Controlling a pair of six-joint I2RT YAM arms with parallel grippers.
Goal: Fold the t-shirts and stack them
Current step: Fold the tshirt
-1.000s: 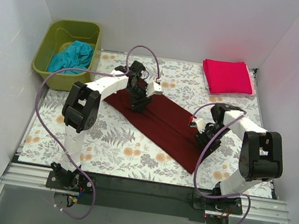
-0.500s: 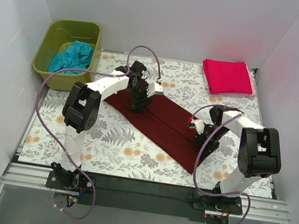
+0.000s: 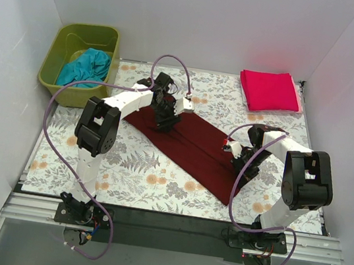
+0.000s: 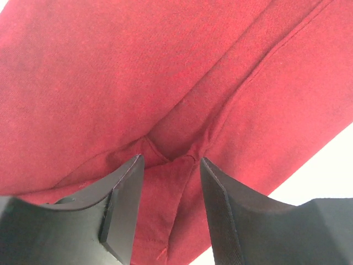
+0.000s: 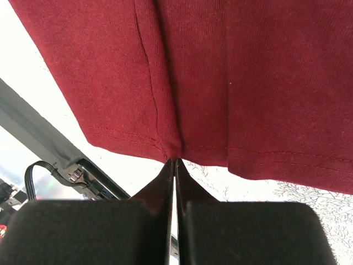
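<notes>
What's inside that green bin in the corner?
A crumpled teal t-shirt lies inside the green bin, over its near part. Some bare bin floor shows behind it. Whatever might be under the shirt is covered, so I cannot tell.

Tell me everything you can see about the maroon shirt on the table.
The maroon shirt is soft knit cloth, folded into a long strip with lengthwise creases and a stitched hem. It lies flat and diagonal on the floral cover, from far left to near right. The open left fingers press its far end, with cloth puckered between them. The shut right fingers pinch the hem near its other end.
</notes>
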